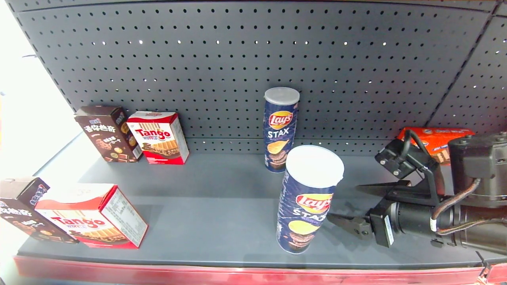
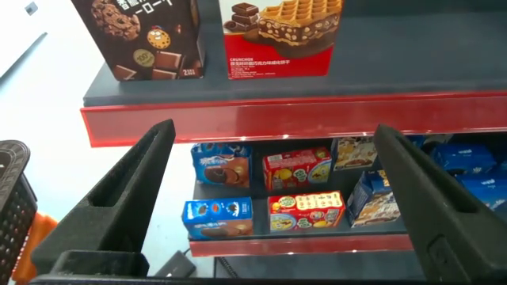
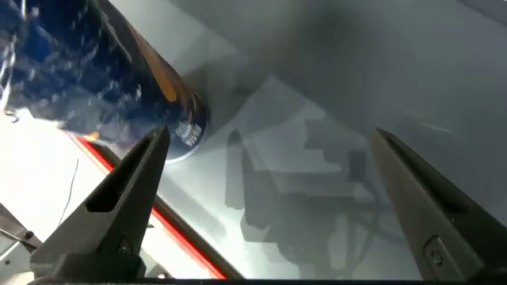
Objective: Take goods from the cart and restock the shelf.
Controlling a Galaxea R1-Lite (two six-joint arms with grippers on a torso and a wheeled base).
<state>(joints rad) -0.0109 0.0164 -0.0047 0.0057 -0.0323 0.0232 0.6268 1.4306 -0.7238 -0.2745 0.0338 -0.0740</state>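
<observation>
A blue chip can [image 1: 307, 198] stood upright near the front edge of the grey shelf [image 1: 206, 198]. Just beside it, the right claw [image 1: 342, 201] was released (fingers spread wide). The left claw [image 2: 273, 131] gaped too.

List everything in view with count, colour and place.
chip cans: 2, dark blue, upright mid-shelf, one behind the other
wafer boxes: 2, red and white, shelf left, front and back
cookie boxes: 2, brown, left of each wafer box
orange box: 1, orange, back right
small boxes: several, blue, red, yellow, lower shelves
basket: 1, black, near lower shelves
shelf: 1, grey, red front edge
left gripper: 1, black, jaws open, before shelf edge
right gripper: 1, black, jaws open, beside front can
</observation>
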